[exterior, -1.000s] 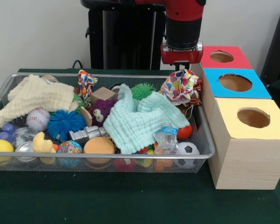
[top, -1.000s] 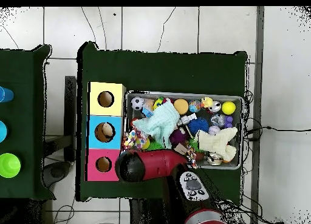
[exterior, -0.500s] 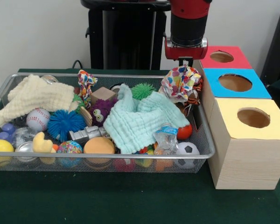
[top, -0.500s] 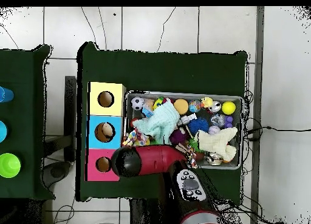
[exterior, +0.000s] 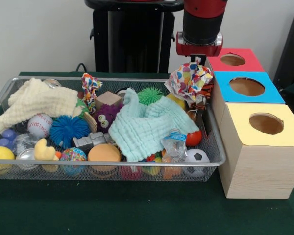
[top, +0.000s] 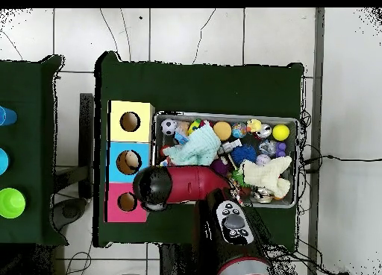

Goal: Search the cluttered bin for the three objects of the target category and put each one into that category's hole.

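Gripper [exterior: 198, 60] hangs beneath the red and black arm [top: 183, 185], clamped on the top of a polka-dot cloth [exterior: 190, 82] that dangles above the wire bin's [exterior: 216, 155] end, just beside the blue-topped box [exterior: 247, 87]. Beyond that box stands the red-topped box [exterior: 233, 59], and nearer the camera the yellow-topped box [exterior: 264, 123], each with a round hole. In the bin lie a mint washcloth [exterior: 149, 125], a cream washcloth [exterior: 36, 100], a baseball [exterior: 39, 125] and a small soccer ball [exterior: 196, 156] on the green worktop [exterior: 112, 208].
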Available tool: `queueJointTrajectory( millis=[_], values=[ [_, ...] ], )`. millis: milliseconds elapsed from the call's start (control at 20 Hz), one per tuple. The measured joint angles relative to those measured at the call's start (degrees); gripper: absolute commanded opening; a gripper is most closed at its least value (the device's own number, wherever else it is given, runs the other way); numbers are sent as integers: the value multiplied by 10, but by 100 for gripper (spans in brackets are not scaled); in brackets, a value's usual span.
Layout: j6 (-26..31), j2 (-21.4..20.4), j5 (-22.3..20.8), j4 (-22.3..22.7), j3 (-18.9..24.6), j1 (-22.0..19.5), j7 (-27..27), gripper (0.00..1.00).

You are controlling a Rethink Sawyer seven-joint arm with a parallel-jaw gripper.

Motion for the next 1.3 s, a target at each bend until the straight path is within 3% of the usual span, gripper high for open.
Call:
queueJointTrajectory(
  millis=[900,1300],
  values=[
    [78,2,33,-69,0,-3,0,0],
    [194,6,40,-126,0,-3,0,0]
  ],
)
